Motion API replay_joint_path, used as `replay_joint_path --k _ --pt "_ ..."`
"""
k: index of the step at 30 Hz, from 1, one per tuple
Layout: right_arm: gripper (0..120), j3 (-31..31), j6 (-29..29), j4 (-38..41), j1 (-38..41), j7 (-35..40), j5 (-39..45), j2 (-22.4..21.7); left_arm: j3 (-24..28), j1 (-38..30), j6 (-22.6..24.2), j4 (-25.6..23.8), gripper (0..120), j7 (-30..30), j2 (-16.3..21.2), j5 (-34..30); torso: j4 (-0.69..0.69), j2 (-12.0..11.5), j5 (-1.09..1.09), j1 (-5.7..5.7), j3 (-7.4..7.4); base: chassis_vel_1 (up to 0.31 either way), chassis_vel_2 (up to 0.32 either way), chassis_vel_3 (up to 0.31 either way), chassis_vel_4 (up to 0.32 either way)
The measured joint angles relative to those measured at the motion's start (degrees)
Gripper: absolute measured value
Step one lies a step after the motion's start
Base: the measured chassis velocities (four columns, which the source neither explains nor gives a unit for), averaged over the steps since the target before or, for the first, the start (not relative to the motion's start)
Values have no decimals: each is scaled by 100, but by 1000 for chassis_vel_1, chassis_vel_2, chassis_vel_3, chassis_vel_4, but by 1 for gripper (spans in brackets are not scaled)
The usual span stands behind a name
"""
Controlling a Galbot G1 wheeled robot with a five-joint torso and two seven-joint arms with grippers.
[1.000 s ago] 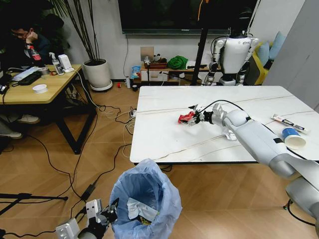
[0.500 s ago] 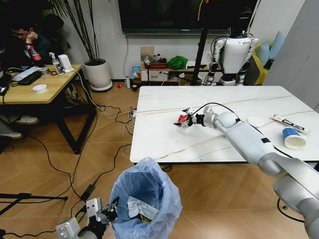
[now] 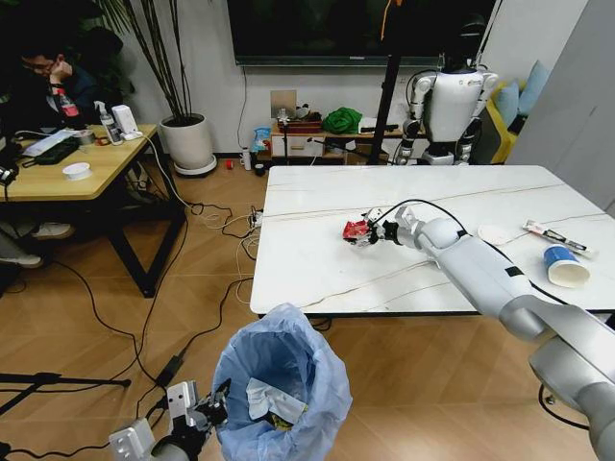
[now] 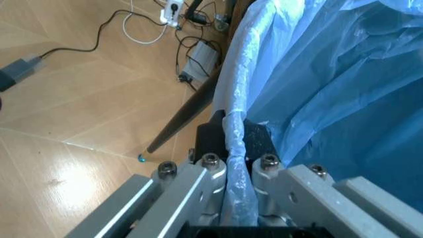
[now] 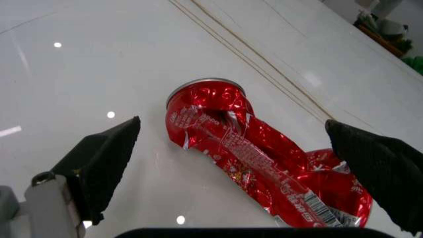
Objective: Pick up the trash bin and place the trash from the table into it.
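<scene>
Right gripper (image 3: pixel 370 230) is stretched out low over the marble-look table (image 3: pixel 317 259), its two black fingers (image 5: pixel 102 161) spread wide with the crushed red drink can (image 5: pixel 254 158) lying on the tabletop in the gap between them; neither pad touches the can. In the head view the can (image 3: pixel 357 230) sits right at the gripper's tips, toward the table's left half. Farther back along the right arm, nearer the table's right edge, lie a white round disc (image 3: pixel 494 234), a thin white printed tube (image 3: pixel 555 236) and a blue paper cup (image 3: pixel 563 266) tipped on its side, all well apart from the gripper.

Left gripper (image 3: pixel 213 407) is down near the floor in front of the table, clamped on the rim of the trash bin (image 3: pixel 282 389). The left wrist view shows its metal jaws pressed together on a fold of the light-blue plastic bag (image 4: pixel 317 84) where the liner wraps over the bin's edge. Inside the bin, just beside this gripper, lies a crumpled white tissue (image 3: pixel 261 400) with a bit of yellow wrapper under it.
</scene>
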Motion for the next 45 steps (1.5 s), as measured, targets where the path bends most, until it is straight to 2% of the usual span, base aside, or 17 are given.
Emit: replay_joint_path --k 9,19,22,23,24,27,29,32,33,37,45 --pt "100 -47 -10 -166 -11 79 -22 224 -11 1 -4 2 0 1 -1 -6 1 0 1 0 0 0 0 0 0" --pt "98 -39 -1 -320 53 79 -72 273 -5 -17 -8 15 0 1 5 -18 1 0 0 0 0 0 0 0 0" --pt "88 -34 -1 -334 57 74 -70 273 -2 -23 -8 19 0 1 7 -20 0 0 0 0 0 0 0 0 0" --pt "79 -32 -1 -343 58 67 -68 267 0 -26 -8 22 0 1 9 -22 1 0 0 0 0 0 0 0 0" --pt "79 -32 -1 -343 58 67 -68 267 0 -26 -8 22 0 1 9 -22 1 0 0 0 0 0 0 0 0" --pt "64 -25 7 -349 59 77 -64 234 1 -30 -8 28 0 1 26 -29 0 1 -1 0 -1 0 0 0 0" --pt "62 -25 9 -348 56 80 -64 231 0 -30 -9 28 0 2 29 -32 0 0 0 0 -1 0 0 0 0" --pt "47 -32 9 -349 42 92 -69 242 -11 -31 -12 30 0 1 43 -53 0 1 1 0 0 0 0 0 0" --pt "47 -32 9 -349 42 92 -69 242 -11 -31 -12 30 0 1 43 -53 0 1 1 0 0 0 0 0 0" --pt "29 -55 19 -389 53 104 -84 286 -51 -46 -14 36 0 1 83 -113 2 1 -1 -1 -1 0 0 0 0" --pt "26 -99 16 -328 69 85 -47 160 -34 -117 -14 73 0 -22 107 -148 3 1 1 0 0 0 0 0 0"
